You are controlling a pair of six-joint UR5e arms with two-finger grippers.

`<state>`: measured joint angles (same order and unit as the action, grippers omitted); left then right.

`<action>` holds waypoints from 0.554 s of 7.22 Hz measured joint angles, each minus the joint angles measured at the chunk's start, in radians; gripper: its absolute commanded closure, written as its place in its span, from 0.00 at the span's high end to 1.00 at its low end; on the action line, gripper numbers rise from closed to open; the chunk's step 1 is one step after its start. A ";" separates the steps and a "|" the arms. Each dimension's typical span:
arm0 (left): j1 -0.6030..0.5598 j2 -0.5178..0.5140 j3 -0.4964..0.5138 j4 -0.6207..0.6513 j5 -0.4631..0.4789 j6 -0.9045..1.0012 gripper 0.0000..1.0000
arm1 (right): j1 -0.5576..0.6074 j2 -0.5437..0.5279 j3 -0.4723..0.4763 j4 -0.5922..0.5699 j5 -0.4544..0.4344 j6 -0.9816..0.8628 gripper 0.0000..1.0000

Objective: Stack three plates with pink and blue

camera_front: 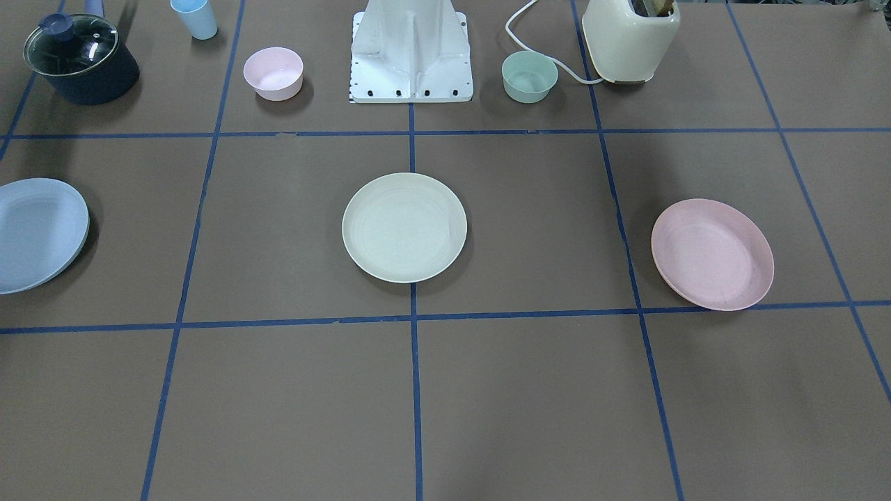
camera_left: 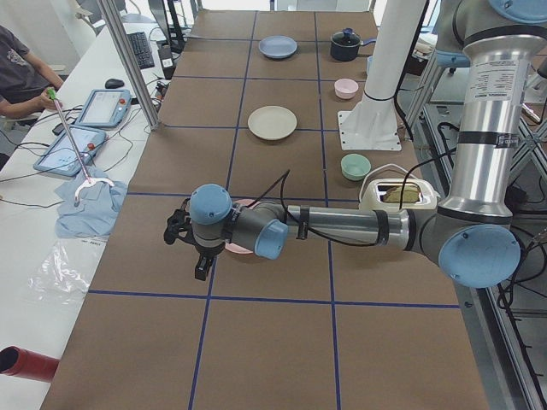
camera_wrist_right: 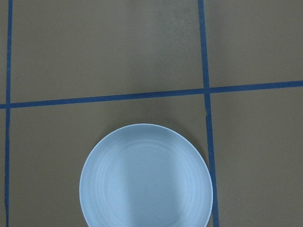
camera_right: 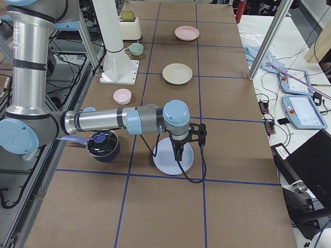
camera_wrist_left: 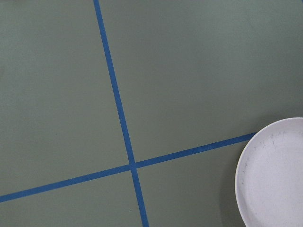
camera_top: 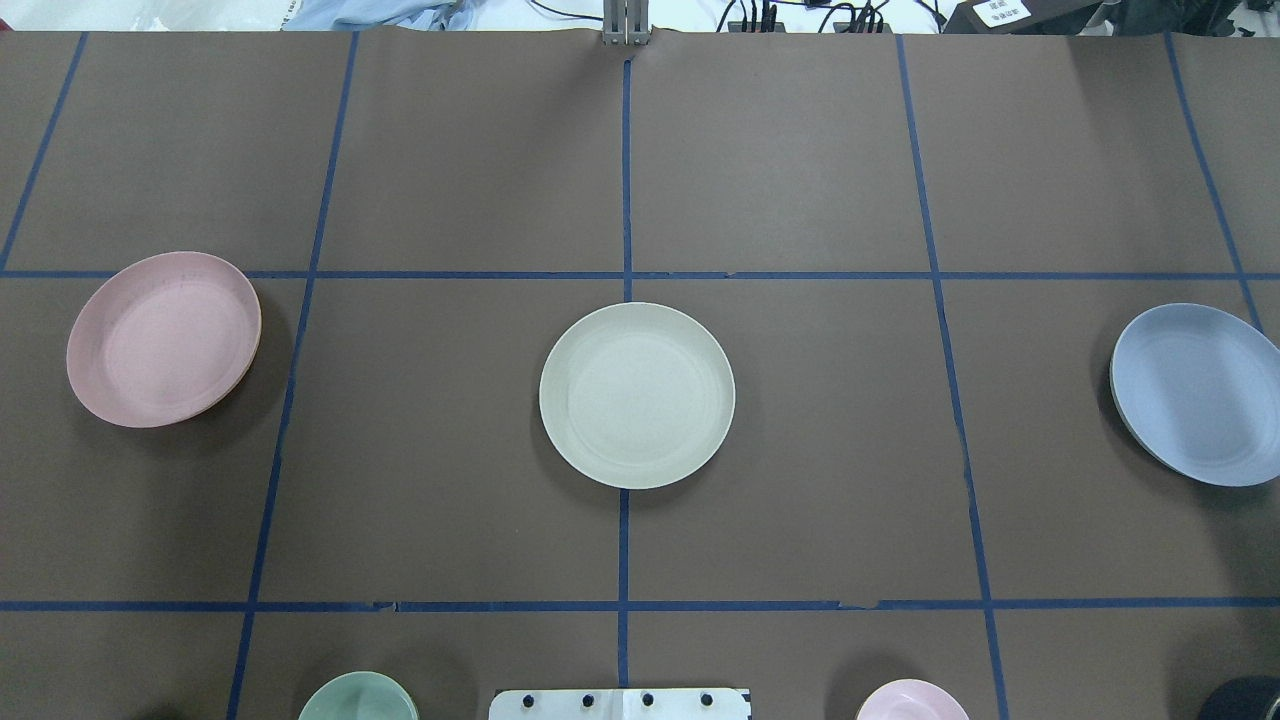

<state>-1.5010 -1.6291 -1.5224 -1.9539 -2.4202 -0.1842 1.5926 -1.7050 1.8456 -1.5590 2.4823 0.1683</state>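
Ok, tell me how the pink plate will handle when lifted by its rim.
The pink plate looks like thin matte plastic, so probably light and stiff. It is wide and shallow with a low rim, so a rim pinch sits off-centre and it may sag or pivot. Lying flat on the table, a push would likely slide it, not tip it.
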 measured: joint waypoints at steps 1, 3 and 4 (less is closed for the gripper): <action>0.049 0.003 0.018 -0.057 -0.002 -0.121 1.00 | -0.001 -0.002 -0.002 0.001 0.005 0.004 1.00; 0.153 0.006 0.030 -0.112 0.034 -0.300 1.00 | -0.002 -0.003 -0.002 0.002 0.008 0.010 1.00; 0.181 0.006 0.037 -0.134 0.055 -0.345 1.00 | -0.002 -0.004 -0.001 0.009 0.008 0.008 1.00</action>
<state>-1.3199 -1.6232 -1.4857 -2.0883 -2.3655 -0.5291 1.5908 -1.7087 1.8443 -1.5500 2.4908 0.1763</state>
